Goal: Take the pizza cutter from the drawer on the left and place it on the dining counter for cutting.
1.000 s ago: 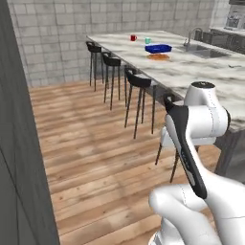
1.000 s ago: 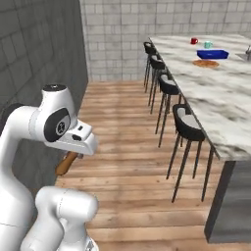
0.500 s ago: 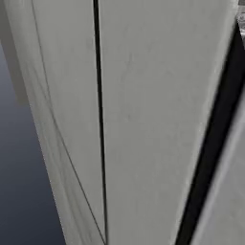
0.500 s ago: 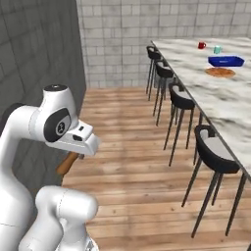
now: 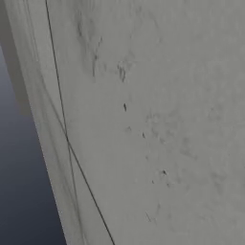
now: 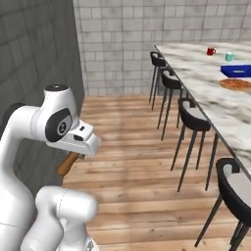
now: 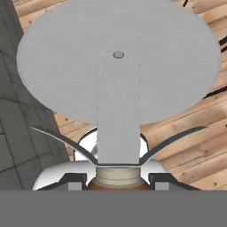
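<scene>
the cutter (image 7: 118,75) fills the middle of the hand view, its long axis running straight up the frame away from the claw (image 7: 117,181): brown handle lowest, grey neck, big round grey blade uppermost. the claw is closed part-way on the handle. in the right base view the handle (image 6: 67,163) slants down-left; the bench (image 6: 215,93) lies far right.

We see a pale grey panel (image 5: 158,119) close up, faint dark lines crossing it, darker blue-grey at left
</scene>
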Controlling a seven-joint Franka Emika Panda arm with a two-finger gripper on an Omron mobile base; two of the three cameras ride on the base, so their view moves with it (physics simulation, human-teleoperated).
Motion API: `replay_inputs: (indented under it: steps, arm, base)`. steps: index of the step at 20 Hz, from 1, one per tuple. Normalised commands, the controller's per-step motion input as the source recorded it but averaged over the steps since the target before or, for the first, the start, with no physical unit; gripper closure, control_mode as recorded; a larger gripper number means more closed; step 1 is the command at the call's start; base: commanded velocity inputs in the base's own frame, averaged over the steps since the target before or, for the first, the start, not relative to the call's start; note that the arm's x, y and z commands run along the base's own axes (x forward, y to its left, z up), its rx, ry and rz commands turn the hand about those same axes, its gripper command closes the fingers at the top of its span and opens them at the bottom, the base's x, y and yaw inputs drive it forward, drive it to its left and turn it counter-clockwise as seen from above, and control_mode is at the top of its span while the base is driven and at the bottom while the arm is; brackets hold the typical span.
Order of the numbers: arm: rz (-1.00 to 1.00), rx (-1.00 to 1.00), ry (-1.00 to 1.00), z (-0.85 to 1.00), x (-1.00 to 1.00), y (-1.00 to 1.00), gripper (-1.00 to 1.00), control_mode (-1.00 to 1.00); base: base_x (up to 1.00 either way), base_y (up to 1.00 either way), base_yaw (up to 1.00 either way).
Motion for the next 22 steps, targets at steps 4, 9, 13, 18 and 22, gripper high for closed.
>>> replay_inputs:
  steps: [4, 9, 13, 18, 22]
  arm:
    - [0.00, 0.00, 0.00, 0.00, 0.00, 0.00, 1.00, 1.00]
    - [0.00, 0.00, 0.00, 0.00, 0.00, 0.00, 1.00, 1.00]
    - [0.00, 0.00, 0.00, 0.00, 0.00, 0.00, 1.00, 1.00]
    - [0.00, 0.00, 0.00, 0.00, 0.00, 0.00, 1.00, 1.00]
    - [0.00, 0.00, 0.00, 0.00, 0.00, 0.00, 1.00, 1.00]
  base:
    - [1.00, 0.52, 0.00]
    - [1.00, 0.30, 0.00]
    - [1.00, 0.20, 0.00]
    - [1.00, 0.24, -0.02]
    - [0.98, 0.08, -0.22]
